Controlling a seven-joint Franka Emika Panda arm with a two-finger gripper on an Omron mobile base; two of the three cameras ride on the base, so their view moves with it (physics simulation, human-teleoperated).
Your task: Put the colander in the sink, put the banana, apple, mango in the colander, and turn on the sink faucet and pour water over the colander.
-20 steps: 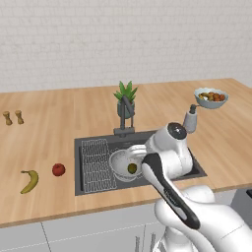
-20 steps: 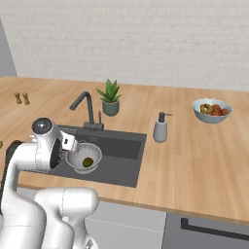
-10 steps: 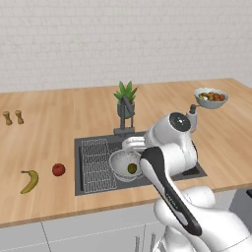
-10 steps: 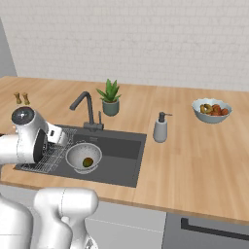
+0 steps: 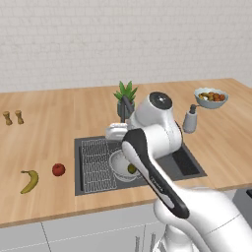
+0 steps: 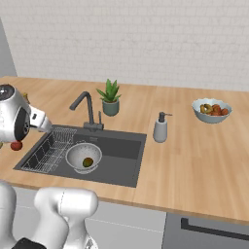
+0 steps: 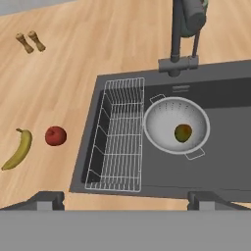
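The colander [image 7: 176, 126] sits in the sink [image 7: 225, 152], right of the wire rack, with the mango [image 7: 183, 132] lying inside it. Left of the sink, the apple [image 7: 55, 136] and the banana [image 7: 18, 149] lie on the wooden counter. My gripper [image 7: 126, 198] hangs open and empty high above the sink's near edge, its fingertips [image 7: 49, 198] far apart. The sink faucet [image 7: 179, 34] stands behind the colander, and no water runs. From the base I see the colander [image 5: 122, 165], the mango [image 5: 132, 169], the apple [image 5: 58, 169] and the banana [image 5: 29, 180].
A wire rack [image 7: 120, 135] fills the sink's left part. Two small shakers [image 7: 29, 41] stand far left on the counter. Behind the sink is a potted plant [image 6: 110, 97]. A soap dispenser [image 6: 160, 128] and a bowl of mixed fruit [image 6: 211, 109] stand to the right.
My hand has lifted away from the colander and swung up and to the left. The mango stays in the colander; the apple and banana have not moved.
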